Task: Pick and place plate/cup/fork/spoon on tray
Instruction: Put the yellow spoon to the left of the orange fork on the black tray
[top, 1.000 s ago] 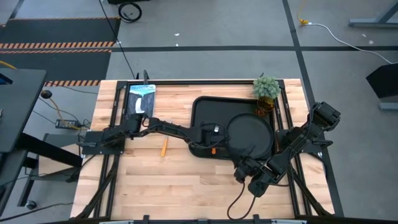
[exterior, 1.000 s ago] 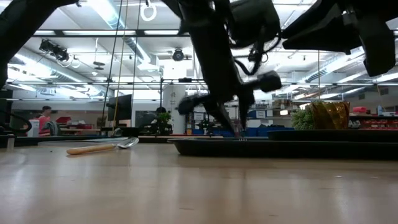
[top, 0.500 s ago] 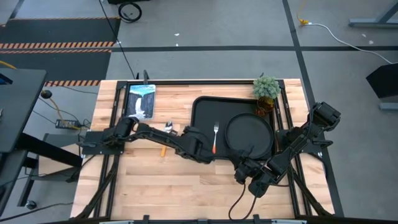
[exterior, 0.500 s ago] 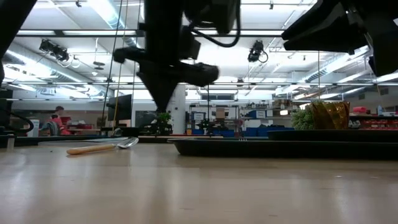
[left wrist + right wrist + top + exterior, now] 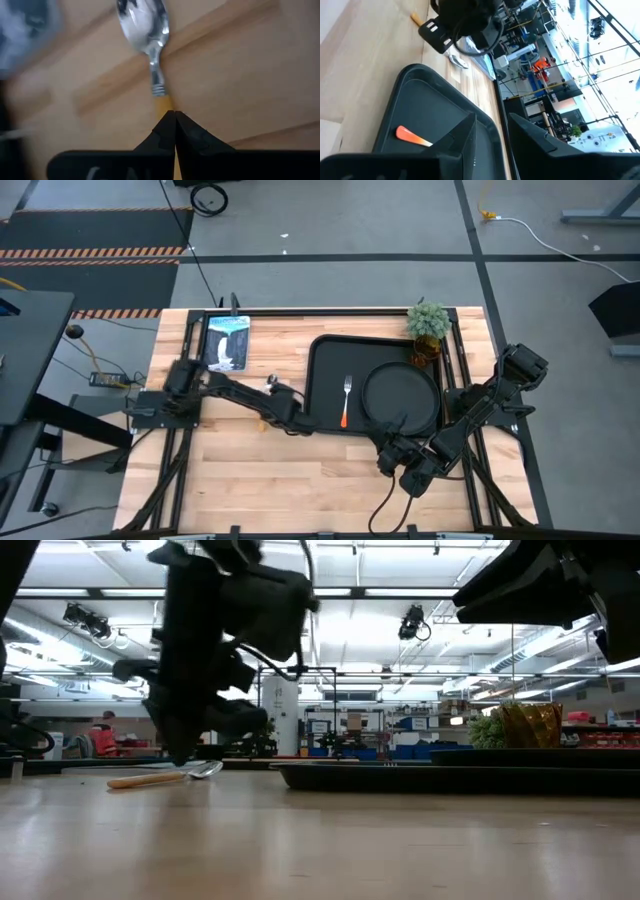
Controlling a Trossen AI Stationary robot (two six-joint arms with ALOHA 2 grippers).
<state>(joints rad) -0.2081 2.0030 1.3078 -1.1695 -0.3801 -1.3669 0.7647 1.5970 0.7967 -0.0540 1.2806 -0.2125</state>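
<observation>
The spoon lies flat on the wood left of the tray; it also shows in the low view and the left wrist view. My left gripper is shut, over the spoon's orange handle. The fork lies in the tray beside the round black plate. The amber cup stands at the tray's far right corner. My right gripper is open and empty near the tray's front right corner. My left gripper's shut fingertips point down over the spoon's orange handle just behind the metal neck. I cannot tell whether they touch it. The spoon lies flat on the table.
A small green potted plant stands by the cup at the far right. A printed card lies at the far left. Dark frame rails run along both table sides. A person shows far off in the room.
My left gripper has gone from the tray toward the table's left edge and now stands over the spoon. The fork, which was under that gripper in the tray, now lies free there beside the plate.
</observation>
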